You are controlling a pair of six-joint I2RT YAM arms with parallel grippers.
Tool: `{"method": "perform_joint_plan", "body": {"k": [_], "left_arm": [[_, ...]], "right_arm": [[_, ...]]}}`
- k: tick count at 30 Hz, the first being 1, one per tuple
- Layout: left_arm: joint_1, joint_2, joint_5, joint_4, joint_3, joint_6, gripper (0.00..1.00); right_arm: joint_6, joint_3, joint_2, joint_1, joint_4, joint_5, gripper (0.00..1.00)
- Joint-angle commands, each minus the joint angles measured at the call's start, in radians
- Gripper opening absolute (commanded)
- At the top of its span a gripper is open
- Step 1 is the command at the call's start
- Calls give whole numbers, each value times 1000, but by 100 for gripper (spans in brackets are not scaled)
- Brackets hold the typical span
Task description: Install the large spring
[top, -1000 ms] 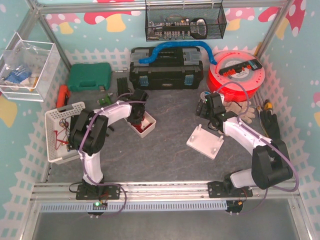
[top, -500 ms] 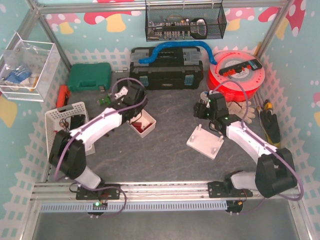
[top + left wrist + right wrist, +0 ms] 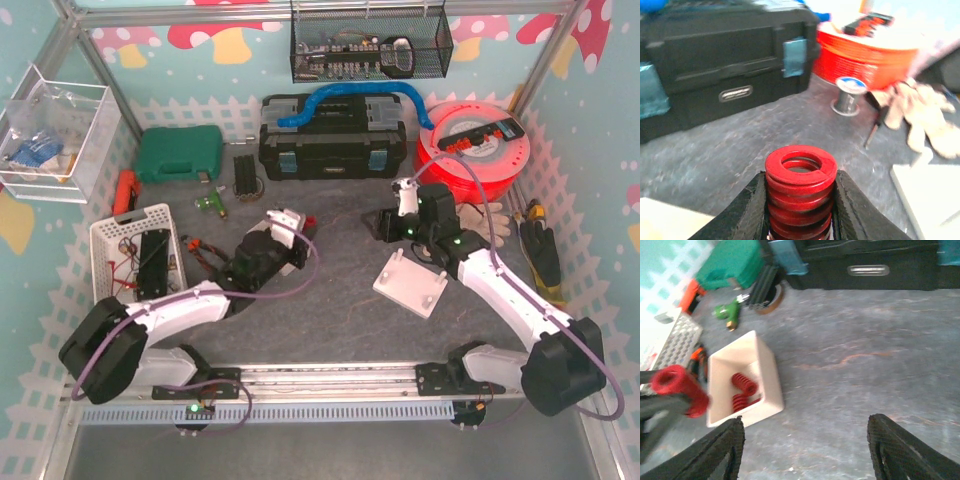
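My left gripper (image 3: 800, 182) is shut on a large red coil spring (image 3: 800, 170), held upright above the grey table. In the top view it (image 3: 290, 240) hangs over the small white box, which it mostly hides. The right wrist view shows that box (image 3: 767, 375) with other red springs (image 3: 742, 385) inside, and the held spring (image 3: 680, 387) just left of it. The white peg plate (image 3: 410, 282) lies right of centre and also shows at the edge of the left wrist view (image 3: 930, 195). My right gripper (image 3: 388, 225) is open and empty (image 3: 807, 452), behind the plate.
A black toolbox (image 3: 330, 150), a red cable reel (image 3: 470, 150) and a green case (image 3: 180, 152) line the back. A white basket (image 3: 130, 260) stands at the left. Work gloves (image 3: 485, 215) and a small wire spool (image 3: 847, 95) lie at the right rear.
My left arm has risen and shifted a little right, lifting the red spring from the white box. My right gripper has shifted a little left and forward, still open.
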Motion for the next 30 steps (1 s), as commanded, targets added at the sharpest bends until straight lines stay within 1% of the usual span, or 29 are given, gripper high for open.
{"method": "perform_joint_plan", "body": {"k": [1,4,6,8,10,13,22,30], "left_arm": [[-44,-5,152,296,-67,413,7],[-83,25,179,327,-92,538,5],[-100,40,206,381,-120,621,2],[-111,47,251,456,-159,671,0],[-122,49,276,481,-176,702,0],[-133,60,259,443,-150,716,0],[-142,91,223,434,-129,695,0],[-155,96,216,418,-114,698,0]], "right_arm": [[-51,82,-12,66,-104,-120,67],[-58,118,-9,123,-162,-123,64],[-50,130,-7,155,-171,-131,62],[-44,138,-2,183,-172,-157,60],[-39,148,9,199,-184,-170,58],[-33,163,19,226,-207,-148,57],[-50,170,82,292,-229,-110,55],[-71,165,128,315,-248,-63,48]]}}
